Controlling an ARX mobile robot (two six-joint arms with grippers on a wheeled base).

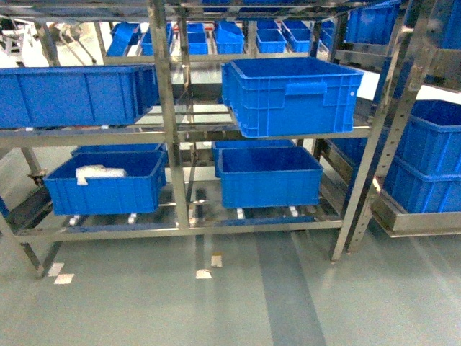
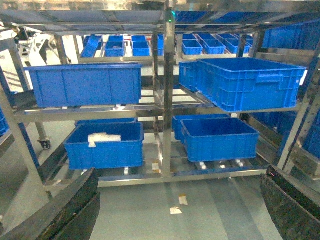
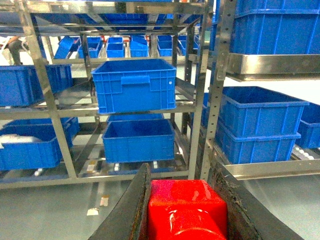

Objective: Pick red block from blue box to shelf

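Note:
The red block (image 3: 185, 210) is glossy and fills the bottom of the right wrist view, pinched between the two dark fingers of my right gripper (image 3: 180, 175). In the left wrist view my left gripper (image 2: 181, 172) is open with only floor between its fingers (image 2: 75, 205). The shelf (image 1: 173, 130) is a shiny steel rack with square posts. It stands straight ahead across a strip of floor, and also shows as the shelf (image 2: 167, 100) and the shelf (image 3: 200, 100) in the wrist views. Neither gripper appears in the head view. Blue boxes are in view.
Bright blue ribbed crates (image 1: 288, 94) sit on the rack's tiers. The lower left crate (image 1: 104, 184) holds something white. A second rack (image 1: 425, 158) with stacked crates stands at the right. Tape marks (image 1: 204, 273) lie on the grey floor in front.

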